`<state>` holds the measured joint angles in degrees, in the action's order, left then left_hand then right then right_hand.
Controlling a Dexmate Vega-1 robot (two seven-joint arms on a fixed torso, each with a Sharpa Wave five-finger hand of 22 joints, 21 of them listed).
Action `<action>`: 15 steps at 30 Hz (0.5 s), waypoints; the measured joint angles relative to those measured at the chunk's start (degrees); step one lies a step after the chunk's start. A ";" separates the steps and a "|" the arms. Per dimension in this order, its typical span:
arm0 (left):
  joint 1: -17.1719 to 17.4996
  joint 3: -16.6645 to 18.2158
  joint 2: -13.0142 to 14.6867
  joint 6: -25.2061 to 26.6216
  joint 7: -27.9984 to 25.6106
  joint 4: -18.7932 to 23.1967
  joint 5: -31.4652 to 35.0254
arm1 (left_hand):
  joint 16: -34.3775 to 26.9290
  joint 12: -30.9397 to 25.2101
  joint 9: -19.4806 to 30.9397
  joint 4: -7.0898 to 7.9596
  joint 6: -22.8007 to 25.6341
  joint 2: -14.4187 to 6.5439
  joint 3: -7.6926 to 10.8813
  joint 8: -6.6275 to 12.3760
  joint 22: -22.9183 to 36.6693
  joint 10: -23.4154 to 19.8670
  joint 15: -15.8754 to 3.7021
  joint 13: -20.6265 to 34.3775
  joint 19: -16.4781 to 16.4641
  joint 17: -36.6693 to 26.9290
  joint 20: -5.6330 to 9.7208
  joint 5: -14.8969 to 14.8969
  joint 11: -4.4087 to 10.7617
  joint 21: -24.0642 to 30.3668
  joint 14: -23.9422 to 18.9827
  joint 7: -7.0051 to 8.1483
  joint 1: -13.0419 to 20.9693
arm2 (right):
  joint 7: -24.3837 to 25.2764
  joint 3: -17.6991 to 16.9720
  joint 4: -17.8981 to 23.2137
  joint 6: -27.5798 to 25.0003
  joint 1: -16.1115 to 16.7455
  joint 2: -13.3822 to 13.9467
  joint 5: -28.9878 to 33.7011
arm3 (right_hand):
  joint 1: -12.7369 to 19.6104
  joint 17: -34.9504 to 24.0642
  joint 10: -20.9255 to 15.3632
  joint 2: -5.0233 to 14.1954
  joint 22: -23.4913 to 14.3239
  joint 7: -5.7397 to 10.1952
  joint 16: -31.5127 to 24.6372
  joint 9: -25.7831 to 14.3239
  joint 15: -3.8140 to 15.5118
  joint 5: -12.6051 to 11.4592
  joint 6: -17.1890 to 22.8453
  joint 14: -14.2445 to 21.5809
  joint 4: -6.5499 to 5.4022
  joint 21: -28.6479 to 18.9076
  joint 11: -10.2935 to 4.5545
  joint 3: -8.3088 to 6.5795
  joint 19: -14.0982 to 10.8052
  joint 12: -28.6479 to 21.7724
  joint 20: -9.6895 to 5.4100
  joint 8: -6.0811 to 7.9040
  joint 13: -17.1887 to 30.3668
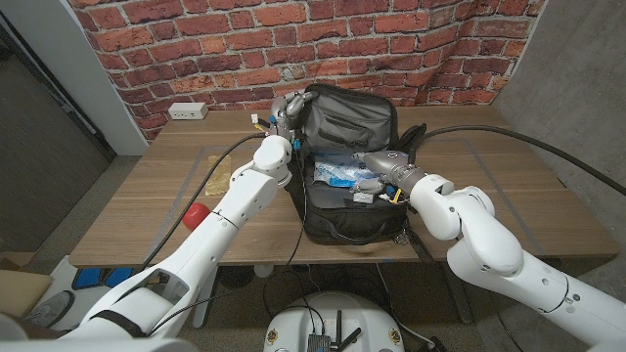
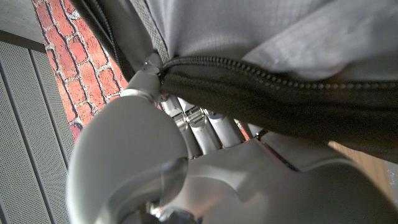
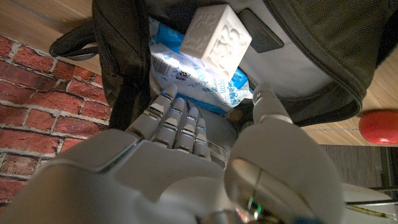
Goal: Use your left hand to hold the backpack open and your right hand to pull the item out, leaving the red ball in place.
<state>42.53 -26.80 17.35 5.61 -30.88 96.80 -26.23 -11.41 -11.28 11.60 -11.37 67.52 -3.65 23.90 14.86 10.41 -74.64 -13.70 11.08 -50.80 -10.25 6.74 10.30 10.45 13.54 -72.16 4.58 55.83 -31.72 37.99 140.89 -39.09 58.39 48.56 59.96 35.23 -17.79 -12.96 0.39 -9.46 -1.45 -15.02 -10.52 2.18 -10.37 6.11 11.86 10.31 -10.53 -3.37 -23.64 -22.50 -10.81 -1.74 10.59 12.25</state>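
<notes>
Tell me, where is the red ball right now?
In the head view the red ball sits on the wooden table on the robot's left, beside the left arm and outside the backpack, near the table's front edge.

Backpack (image 1: 347,186) mid-table; cube (image 3: 216,38) on packet (image 3: 186,74) inside; ball (image 1: 196,213) left.

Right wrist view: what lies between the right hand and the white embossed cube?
A blue-and-white plastic packet lies between the right hand and the white embossed cube, inside the black fabric backpack, as the right wrist view shows.
</notes>
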 measured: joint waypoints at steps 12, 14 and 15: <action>0.10 0.05 -0.18 -0.38 -0.10 -0.29 -0.25 | 0.00 0.09 -0.03 0.00 0.01 -0.08 0.00 0.06 0.00 0.00 0.00 -0.01 0.00 0.00 0.00 0.00 0.00 -0.23 0.00 0.01 -0.09 | -5.04 0.42 -1.50 0.59 -1.66 -2.36 2.92 | 0.55 0.49 1.48 -0.55 0.00 -0.22 0.44 0.00 -0.02 0.00 -1.31 -1.20 0.00 0.00 0.41 0.00 0.85 0.00 0.22 0.00 0.00; 0.12 0.05 -0.20 -0.47 -0.13 -0.33 -0.28 | 0.00 0.09 -0.03 0.00 0.01 -0.09 0.00 0.06 0.00 0.00 0.00 -0.01 0.00 0.01 0.00 0.00 0.00 -0.23 0.00 0.01 -0.09 | -8.29 0.47 -1.82 0.69 -2.11 -2.93 4.26 | 0.53 0.52 1.56 -0.53 0.00 -0.30 0.68 0.00 -0.02 0.00 -1.54 -1.20 0.00 0.00 0.49 0.00 1.03 0.00 0.41 0.00 0.01; 0.15 0.05 -0.22 -0.51 -0.16 -0.37 -0.29 | 0.00 0.09 -0.03 0.00 0.00 -0.09 0.00 0.06 0.00 0.00 0.00 -0.02 0.00 0.00 0.00 0.00 0.00 -0.23 0.00 0.01 -0.09 | -9.52 0.49 -1.98 0.70 -2.34 -3.22 4.71 | 0.53 0.52 1.56 -0.53 0.00 -0.33 0.83 0.00 -0.02 0.00 -1.56 -1.20 0.00 0.00 0.49 0.00 1.03 0.00 0.40 0.00 0.00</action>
<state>42.68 -26.75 17.12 5.10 -31.03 96.43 -26.52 -11.41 -11.19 11.57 -11.36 67.53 -3.74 23.90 14.92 10.41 -74.64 -13.70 11.06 -50.80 -10.25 6.73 10.29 10.45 13.31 -72.16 4.59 55.74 -41.24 38.49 138.91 -38.40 56.04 45.34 64.67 35.75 -17.27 -11.40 -0.14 -9.46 -1.78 -14.19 -10.52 2.16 -10.37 4.55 10.66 10.31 -10.54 -2.88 -23.64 -21.47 -10.81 -1.34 10.60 12.26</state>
